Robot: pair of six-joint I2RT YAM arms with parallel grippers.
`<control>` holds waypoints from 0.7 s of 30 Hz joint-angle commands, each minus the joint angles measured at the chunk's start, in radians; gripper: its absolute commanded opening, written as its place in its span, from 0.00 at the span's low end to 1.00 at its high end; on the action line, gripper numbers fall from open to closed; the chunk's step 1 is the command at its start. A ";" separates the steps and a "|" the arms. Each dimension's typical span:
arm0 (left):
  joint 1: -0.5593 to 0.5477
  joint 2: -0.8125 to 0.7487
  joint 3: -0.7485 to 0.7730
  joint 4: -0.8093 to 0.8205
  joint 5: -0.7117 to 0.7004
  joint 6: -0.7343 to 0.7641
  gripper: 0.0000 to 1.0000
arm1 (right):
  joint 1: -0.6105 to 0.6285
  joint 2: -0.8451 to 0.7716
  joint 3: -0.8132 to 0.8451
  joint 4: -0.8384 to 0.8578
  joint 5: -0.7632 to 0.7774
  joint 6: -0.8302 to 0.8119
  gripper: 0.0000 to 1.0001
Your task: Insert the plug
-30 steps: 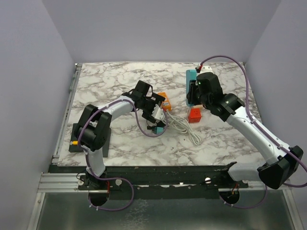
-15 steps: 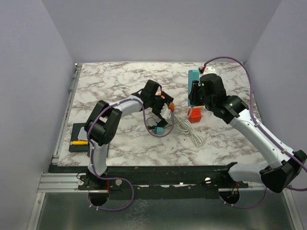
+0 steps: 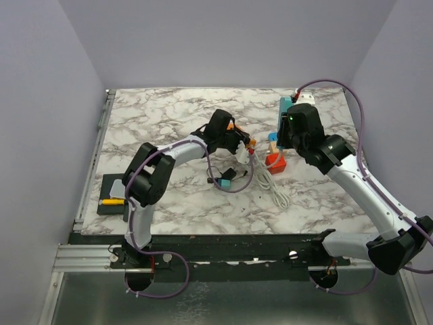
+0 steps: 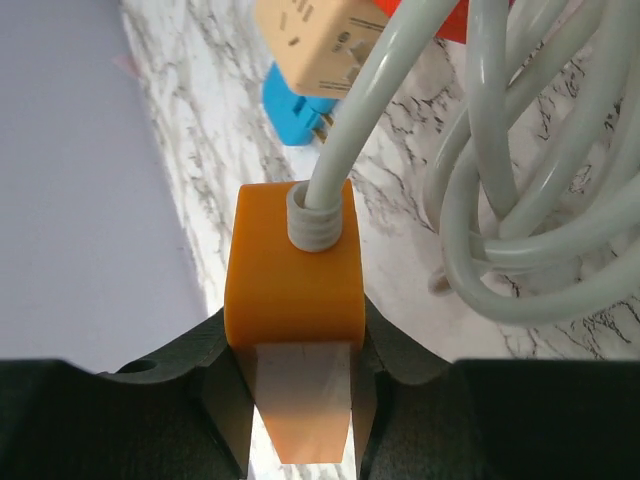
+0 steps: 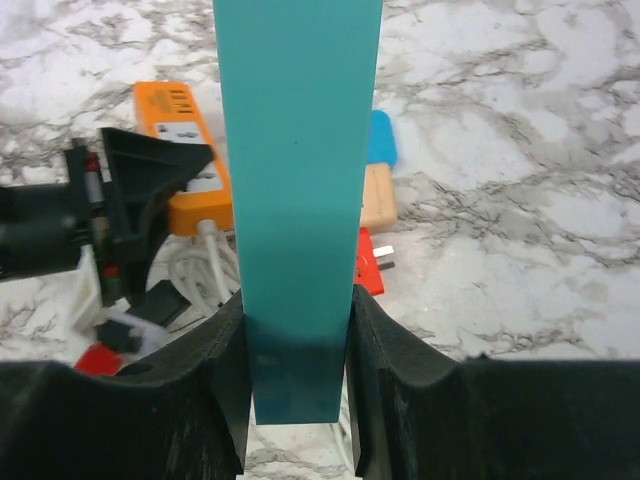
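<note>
From above: over the middle of the marble desk [image 3: 155, 108], left gripper [image 3: 242, 145] low beside a coiled white cable [image 3: 267, 179]; to the right, right gripper [image 3: 283, 128] on an upright teal bar [image 3: 285, 105]; just nearer than that, flat on the desk, the red plug [image 3: 274, 161], apart from both grippers.

From the left wrist: pressed against both sides of an orange power strip [image 4: 295, 270] at its cable end, parted only by the strip's width; beyond, a tan adapter [image 4: 315, 40] and a blue plug [image 4: 295, 115].

From the right wrist: pinched on the teal bar's near end, spread just to that width; past it, the red plug on the marble, prongs pointing right, close to the cable.
</note>
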 commanded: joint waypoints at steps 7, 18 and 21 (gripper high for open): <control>-0.070 -0.441 -0.226 0.289 0.029 -0.033 0.02 | -0.019 -0.023 0.000 -0.054 0.237 0.098 0.09; -0.220 -0.829 -0.345 0.259 -0.021 -0.077 0.03 | -0.052 0.068 0.096 0.031 0.360 0.146 0.07; -0.272 -0.881 -0.330 0.253 -0.078 -0.100 0.03 | -0.053 0.108 0.183 0.036 0.360 0.121 0.07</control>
